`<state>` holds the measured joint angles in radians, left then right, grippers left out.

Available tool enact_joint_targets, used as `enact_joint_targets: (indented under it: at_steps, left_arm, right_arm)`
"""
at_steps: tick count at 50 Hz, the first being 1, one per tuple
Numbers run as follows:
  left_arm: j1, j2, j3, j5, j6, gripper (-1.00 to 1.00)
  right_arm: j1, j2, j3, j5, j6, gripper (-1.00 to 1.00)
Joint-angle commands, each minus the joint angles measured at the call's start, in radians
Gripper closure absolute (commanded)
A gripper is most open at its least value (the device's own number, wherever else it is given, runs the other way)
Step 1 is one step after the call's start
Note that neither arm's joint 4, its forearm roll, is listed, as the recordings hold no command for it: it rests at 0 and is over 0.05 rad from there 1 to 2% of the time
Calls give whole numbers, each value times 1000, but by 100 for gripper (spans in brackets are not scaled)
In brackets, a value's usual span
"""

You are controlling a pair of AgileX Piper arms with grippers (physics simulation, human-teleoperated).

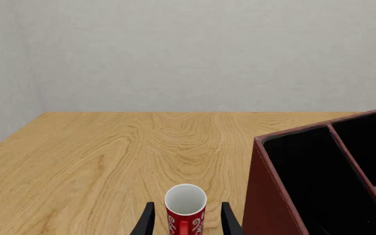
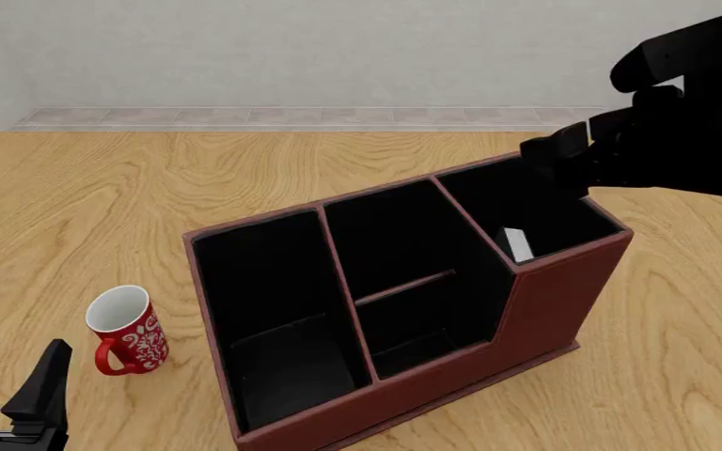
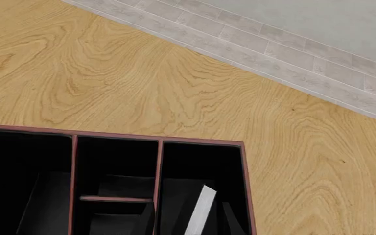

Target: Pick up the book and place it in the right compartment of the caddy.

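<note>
Front view, book (image 2: pixel 517 244) mostly hidden in right compartment (image 2: pixel 549 211), left hand (image 2: pixel 5 385) spread, right hand's state unclear.

The light is soft and even in all three pictures, and no single lamp shows. The light wooden table (image 2: pixel 336 169) is bright with no glare. Shadows are faint; only a weak one lies by the small red-and-white mug (image 2: pixel 129 329). Inside the dark reddish-brown box with three parts (image 2: pixel 549 310) it is so black that little detail shows. Everything is sharp, near and far. Straight edges stay straight to the picture edges.
</note>
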<state>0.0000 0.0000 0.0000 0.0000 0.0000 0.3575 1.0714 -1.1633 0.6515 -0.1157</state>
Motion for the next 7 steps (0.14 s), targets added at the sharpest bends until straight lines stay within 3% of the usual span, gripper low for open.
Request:
enact_joint_targets:
  at_steps: [1, 7]
  left_arm:
    - [0, 0, 0, 0, 0, -100]
    - [0, 0, 0, 0, 0, -100]
  right_arm:
    - [1, -2, 4, -3, 0, -100]
    - [1, -5, -6, -1, -1, -100]
